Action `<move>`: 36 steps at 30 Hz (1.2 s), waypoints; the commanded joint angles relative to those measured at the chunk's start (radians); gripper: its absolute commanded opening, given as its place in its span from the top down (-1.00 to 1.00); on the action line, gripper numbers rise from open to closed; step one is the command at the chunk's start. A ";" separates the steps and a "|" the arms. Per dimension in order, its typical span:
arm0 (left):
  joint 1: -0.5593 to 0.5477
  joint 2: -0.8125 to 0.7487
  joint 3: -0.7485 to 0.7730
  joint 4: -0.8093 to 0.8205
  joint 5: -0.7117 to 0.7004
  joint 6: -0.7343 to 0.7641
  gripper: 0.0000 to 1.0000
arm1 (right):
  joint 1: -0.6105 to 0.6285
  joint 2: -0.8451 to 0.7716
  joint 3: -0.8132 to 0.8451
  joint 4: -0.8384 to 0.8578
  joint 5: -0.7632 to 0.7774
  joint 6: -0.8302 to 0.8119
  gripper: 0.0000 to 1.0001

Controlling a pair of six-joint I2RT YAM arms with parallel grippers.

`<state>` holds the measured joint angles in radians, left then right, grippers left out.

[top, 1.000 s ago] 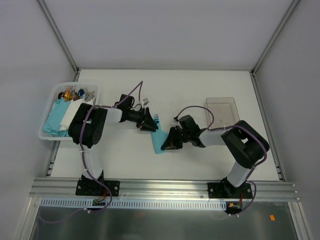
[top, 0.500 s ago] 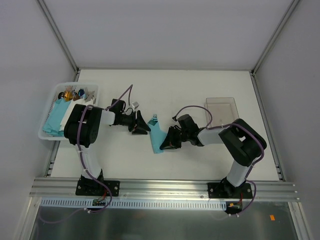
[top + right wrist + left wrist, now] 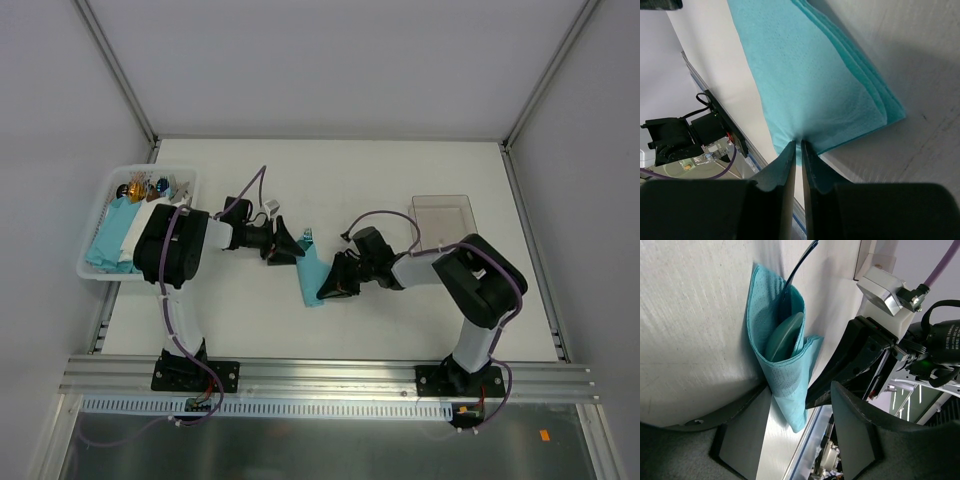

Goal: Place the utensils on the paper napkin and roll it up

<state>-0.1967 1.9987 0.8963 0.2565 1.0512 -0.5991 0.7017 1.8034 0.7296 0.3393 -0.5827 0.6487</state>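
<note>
The teal paper napkin [image 3: 312, 275] lies mid-table, folded loosely around the utensils. In the left wrist view a spoon bowl [image 3: 785, 340] sits in the napkin's [image 3: 782, 375] pocket and a thin handle [image 3: 799, 267] sticks out beyond it. The utensil tips [image 3: 307, 237] show at the napkin's far end. My left gripper [image 3: 284, 246] stands open beside the napkin's far left edge; the fold's corner hangs between its fingers [image 3: 742, 435] without being pinched. My right gripper [image 3: 800, 146] is shut on the napkin's [image 3: 810, 75] edge and holds the top layer over the fold.
A white basket [image 3: 93, 271] with thicker napkin bundles and small items stands at the far left. A clear plastic tray [image 3: 446, 208] sits at the back right. Aluminium rails border the table's near edge and sides.
My left gripper has opened, let go of the napkin and drawn back a little to the left. My right gripper has shifted slightly left with the napkin edge in it.
</note>
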 commanded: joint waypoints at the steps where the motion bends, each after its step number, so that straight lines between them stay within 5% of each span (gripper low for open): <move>1: -0.009 0.066 -0.014 0.030 -0.138 0.022 -0.07 | 0.005 0.065 -0.016 -0.141 0.110 -0.055 0.73; 17: -0.093 0.083 -0.094 0.078 -0.119 -0.027 0.00 | 0.005 0.085 -0.002 -0.149 0.107 -0.057 0.73; 21: -0.101 0.095 -0.094 0.090 -0.115 -0.039 0.13 | 0.005 0.085 -0.002 -0.149 0.106 -0.058 0.73; 33: -0.099 0.104 -0.037 0.086 -0.062 -0.039 1.00 | 0.005 0.060 -0.004 -0.152 0.107 -0.061 0.71; 36: -0.095 0.071 -0.017 0.064 -0.031 -0.013 1.00 | -0.002 -0.002 -0.013 -0.151 0.106 -0.070 0.65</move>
<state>-0.2825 2.0560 0.8600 0.3824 1.0805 -0.6804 0.7017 1.8179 0.7525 0.3256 -0.5961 0.6441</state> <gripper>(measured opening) 0.052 0.165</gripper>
